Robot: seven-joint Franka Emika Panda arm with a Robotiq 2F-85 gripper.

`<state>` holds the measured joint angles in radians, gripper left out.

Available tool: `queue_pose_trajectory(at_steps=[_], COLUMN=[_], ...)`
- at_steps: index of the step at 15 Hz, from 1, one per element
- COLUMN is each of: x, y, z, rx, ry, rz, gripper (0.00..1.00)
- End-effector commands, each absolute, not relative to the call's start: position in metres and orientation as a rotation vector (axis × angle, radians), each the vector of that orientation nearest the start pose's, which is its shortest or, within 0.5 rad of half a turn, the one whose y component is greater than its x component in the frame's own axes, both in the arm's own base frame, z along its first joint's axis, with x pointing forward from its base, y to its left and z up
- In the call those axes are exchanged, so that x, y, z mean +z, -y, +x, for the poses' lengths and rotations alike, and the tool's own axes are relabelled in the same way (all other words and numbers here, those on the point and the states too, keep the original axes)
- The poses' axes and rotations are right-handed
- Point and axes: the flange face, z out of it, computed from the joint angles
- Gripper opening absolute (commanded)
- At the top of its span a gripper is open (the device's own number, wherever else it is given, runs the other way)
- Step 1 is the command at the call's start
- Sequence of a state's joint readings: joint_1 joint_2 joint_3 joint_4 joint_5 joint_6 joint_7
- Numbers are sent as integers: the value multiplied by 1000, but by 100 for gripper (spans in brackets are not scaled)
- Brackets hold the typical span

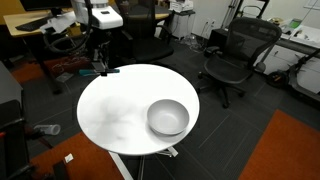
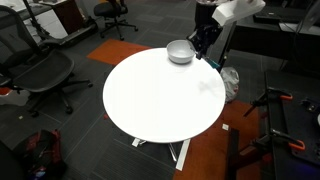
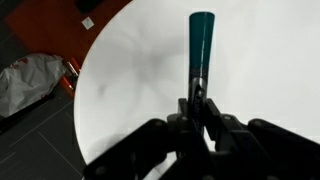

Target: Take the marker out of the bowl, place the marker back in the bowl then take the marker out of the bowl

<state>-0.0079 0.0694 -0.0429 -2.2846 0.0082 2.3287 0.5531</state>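
My gripper is shut on the marker, a dark stick with a teal-blue cap that points away from the jaws in the wrist view. In an exterior view the gripper hangs over the far left edge of the round white table, with the marker's teal tip sticking out. The white bowl stands empty on the near right part of the table, well apart from the gripper. It shows again in an exterior view, where the gripper is just to its right.
Black office chairs stand around the table. Desks line the back of the room. Orange carpet lies beside the table, and a white bag lies on the dark floor below the table edge.
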Motion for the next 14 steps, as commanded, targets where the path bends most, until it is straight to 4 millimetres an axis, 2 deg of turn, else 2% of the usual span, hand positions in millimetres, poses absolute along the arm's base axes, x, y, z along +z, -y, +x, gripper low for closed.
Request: queue_pose_trajectory(at_steps=[1, 8, 14], x=[311, 272, 239], y=[15, 10, 14], z=[513, 527, 552], rx=[-10, 10, -28], ry=[-939, -953, -982], rz=[-2998, -3008, -3009], gripper=[5, 5, 5])
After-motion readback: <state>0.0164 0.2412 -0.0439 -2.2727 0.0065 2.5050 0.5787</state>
